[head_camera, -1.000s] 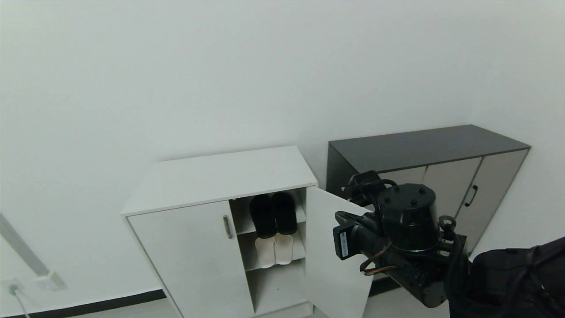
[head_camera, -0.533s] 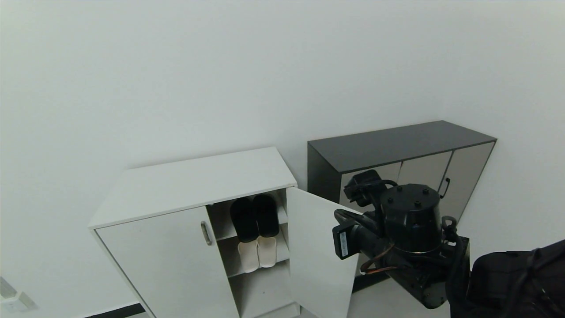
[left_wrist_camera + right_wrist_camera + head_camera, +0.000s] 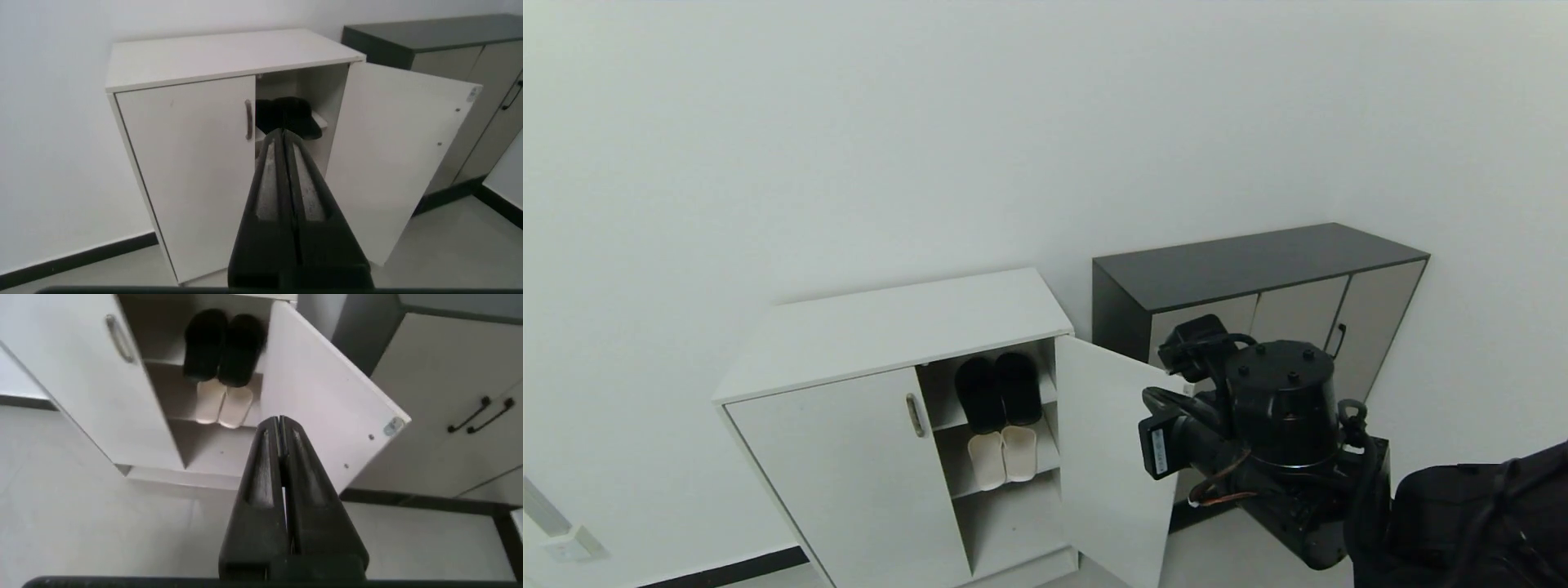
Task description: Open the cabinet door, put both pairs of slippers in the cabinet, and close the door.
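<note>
A white cabinet (image 3: pixel 890 327) stands against the wall with its left door shut and its right door (image 3: pixel 1107 457) swung open. Inside, a pair of black slippers (image 3: pixel 998 392) lies on the top shelf and a pair of white slippers (image 3: pixel 1003 456) on the shelf below. My right arm (image 3: pixel 1258 425) hangs beside the open door's outer edge. My right gripper (image 3: pixel 280 423) is shut and empty, pointing at the open door (image 3: pixel 327 400) with both pairs (image 3: pixel 225 345) beyond it. My left gripper (image 3: pixel 282 137) is shut and empty, facing the cabinet's opening and the black slippers (image 3: pixel 290 114).
A dark cabinet (image 3: pixel 1258 261) with grey doors stands just right of the white one, close behind the open door. The left door carries a metal handle (image 3: pixel 915 415). A cable duct and socket (image 3: pixel 564 539) run along the wall at lower left. Bare floor lies in front.
The head camera swung, so the whole scene slid left and then a little back right. The door and the slippers keep their places relative to one another, but have shifted left relative to my right arm.
</note>
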{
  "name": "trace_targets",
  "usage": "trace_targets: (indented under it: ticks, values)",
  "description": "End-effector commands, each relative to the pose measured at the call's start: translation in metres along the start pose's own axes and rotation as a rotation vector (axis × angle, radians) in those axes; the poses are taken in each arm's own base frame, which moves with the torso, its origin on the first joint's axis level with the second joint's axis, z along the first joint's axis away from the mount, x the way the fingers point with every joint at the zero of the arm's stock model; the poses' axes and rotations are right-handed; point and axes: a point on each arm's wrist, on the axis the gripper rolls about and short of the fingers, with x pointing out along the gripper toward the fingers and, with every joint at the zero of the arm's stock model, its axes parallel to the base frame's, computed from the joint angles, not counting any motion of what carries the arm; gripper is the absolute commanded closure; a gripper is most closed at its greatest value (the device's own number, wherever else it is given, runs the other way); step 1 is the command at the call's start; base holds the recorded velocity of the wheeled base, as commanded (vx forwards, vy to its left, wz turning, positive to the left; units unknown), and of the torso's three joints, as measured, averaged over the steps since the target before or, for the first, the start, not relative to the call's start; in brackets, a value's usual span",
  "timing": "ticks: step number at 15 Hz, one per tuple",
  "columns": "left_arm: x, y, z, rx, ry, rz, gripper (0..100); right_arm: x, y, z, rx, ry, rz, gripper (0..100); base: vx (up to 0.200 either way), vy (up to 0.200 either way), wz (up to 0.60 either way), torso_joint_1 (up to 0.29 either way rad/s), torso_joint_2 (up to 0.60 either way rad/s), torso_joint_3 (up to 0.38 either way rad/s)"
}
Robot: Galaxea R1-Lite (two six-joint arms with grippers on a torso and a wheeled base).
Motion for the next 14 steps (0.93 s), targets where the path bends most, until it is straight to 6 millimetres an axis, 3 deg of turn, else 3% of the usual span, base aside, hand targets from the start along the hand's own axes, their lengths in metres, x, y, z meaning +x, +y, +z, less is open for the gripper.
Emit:
trace_targets:
  ticks: [1,9,14]
  values:
    - [0.000,0.000,0.000,-0.002,0.000,0.001,100,0.004,-0.004,-0.002,0.001,0.007,-0.016,100,0.000,0.000,0.00,0.000,0.00,0.000]
    - [0.000,0.000,0.000,-0.002,0.002,0.001,100,0.034,-0.039,0.018,0.050,-0.019,-0.092,100,0.000,0.000,0.00,0.000,0.00,0.000]
    - [0.000,0.000,0.000,-0.002,0.000,0.001,100,0.063,-0.077,0.043,0.081,0.010,-0.108,100,0.000,0.000,0.00,0.000,0.00,0.000]
